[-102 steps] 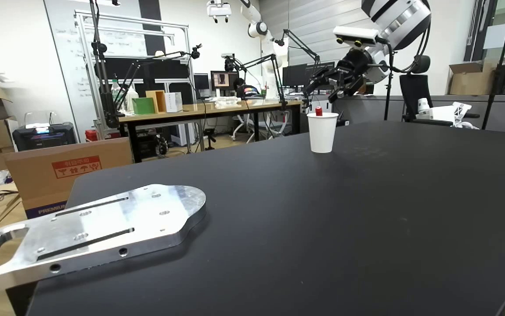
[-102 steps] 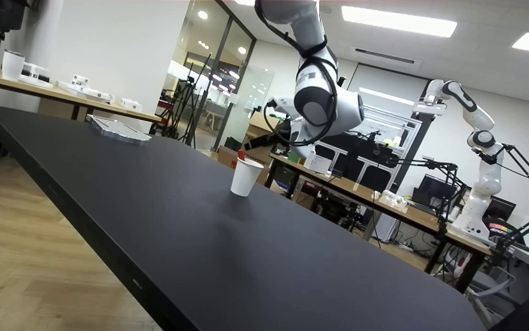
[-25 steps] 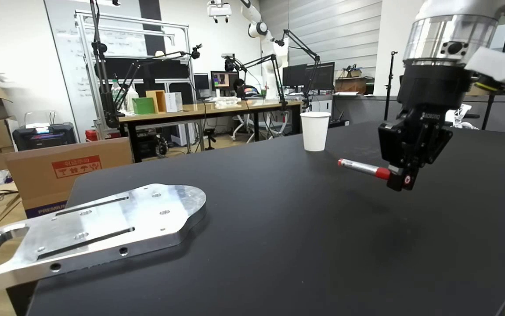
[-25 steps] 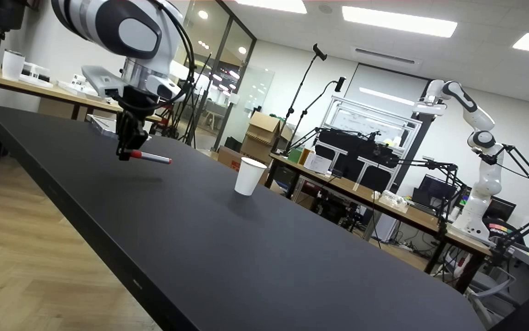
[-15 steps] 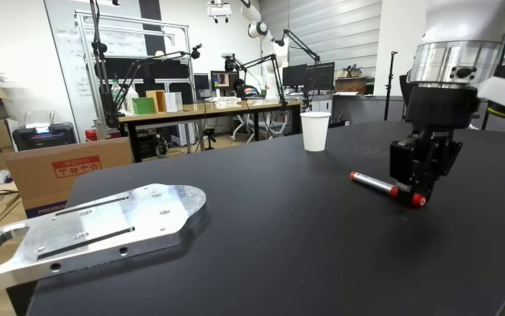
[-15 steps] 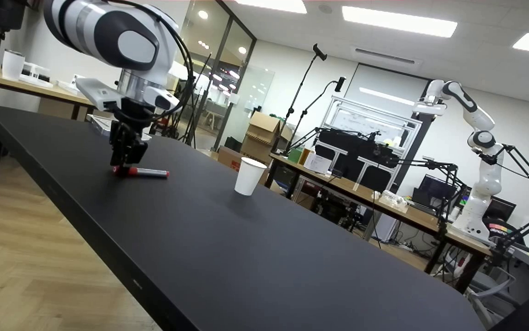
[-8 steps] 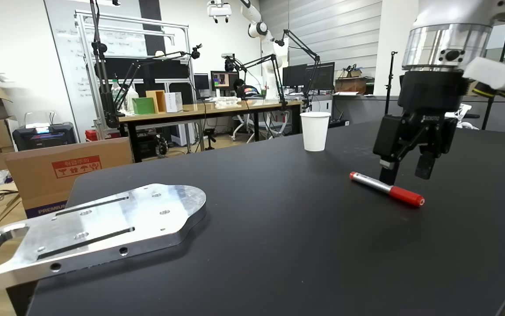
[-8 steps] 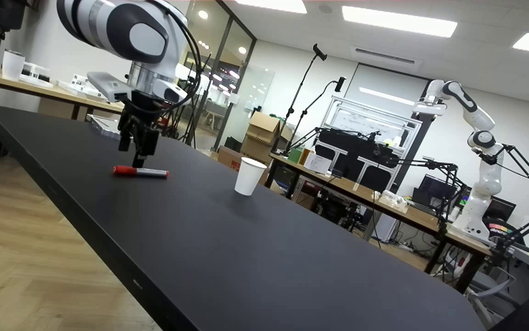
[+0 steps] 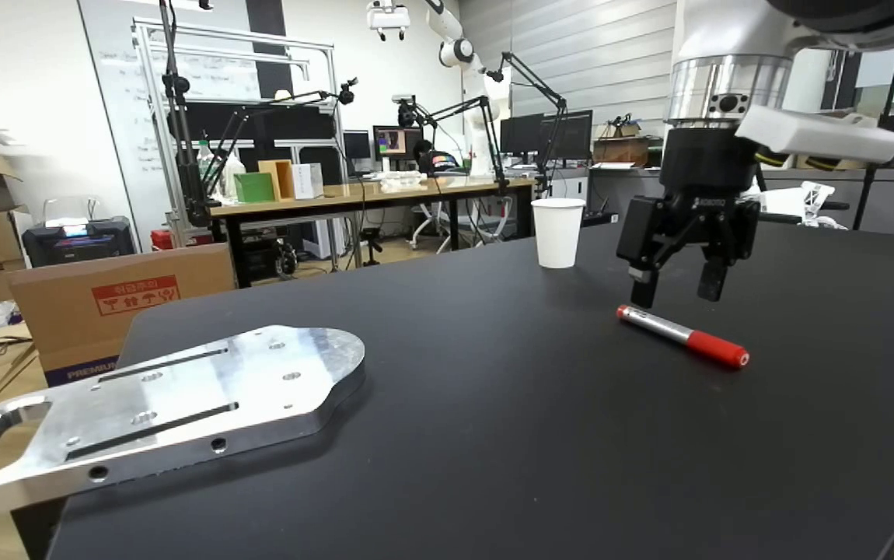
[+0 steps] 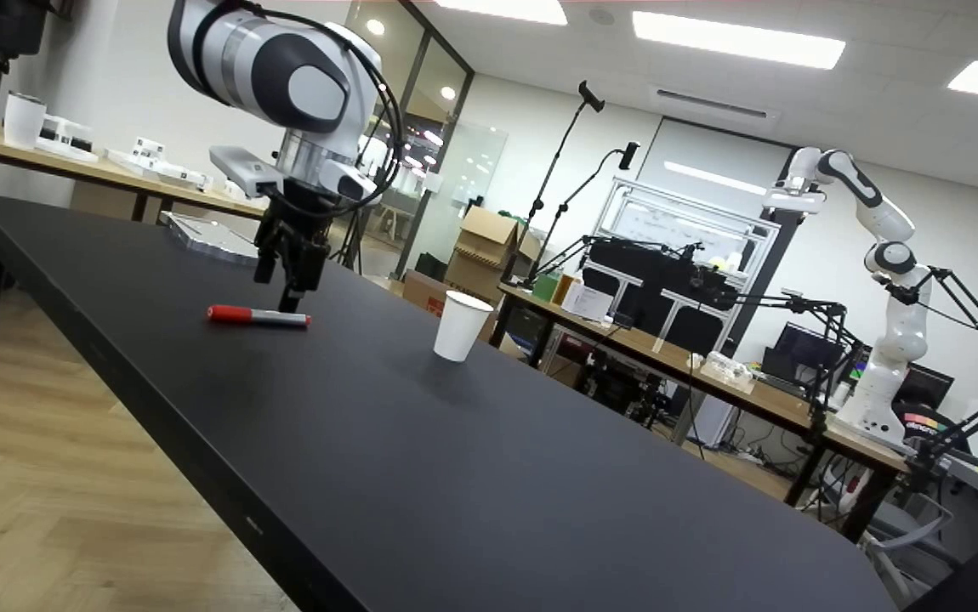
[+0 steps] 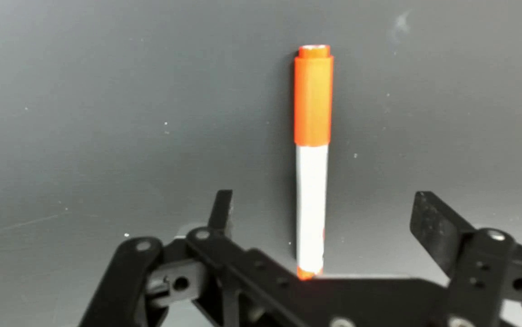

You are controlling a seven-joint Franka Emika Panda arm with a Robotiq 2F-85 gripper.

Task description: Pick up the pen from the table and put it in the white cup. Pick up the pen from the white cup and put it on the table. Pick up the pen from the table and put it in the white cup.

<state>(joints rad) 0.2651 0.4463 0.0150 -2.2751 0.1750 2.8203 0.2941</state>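
Note:
The pen (image 9: 682, 336) lies flat on the black table (image 9: 494, 435), its red cap and pale barrel showing in both exterior views (image 10: 258, 317). My gripper (image 9: 678, 288) is open and empty, a little above the table near the pen's barrel end; it also shows in an exterior view (image 10: 276, 289). In the wrist view the pen (image 11: 313, 159) runs between my spread fingers (image 11: 323, 197), touching neither; its barrel tip is partly covered by the gripper body. The white cup (image 9: 557, 233) stands upright and apart from the pen, also in an exterior view (image 10: 462, 327). It is out of the wrist view.
A shiny metal plate (image 9: 245, 389) lies at one end of the table and overhangs its edge; it also shows in an exterior view (image 10: 217, 240). A cardboard box (image 9: 120, 311) stands beside the table. A wooden workbench (image 9: 400, 190) stands behind.
The pen stood in the cup at first; then my gripper held it, laid it on the table and opened. The gripper has since risen and shifted toward the cup. The cup sits slightly displaced.

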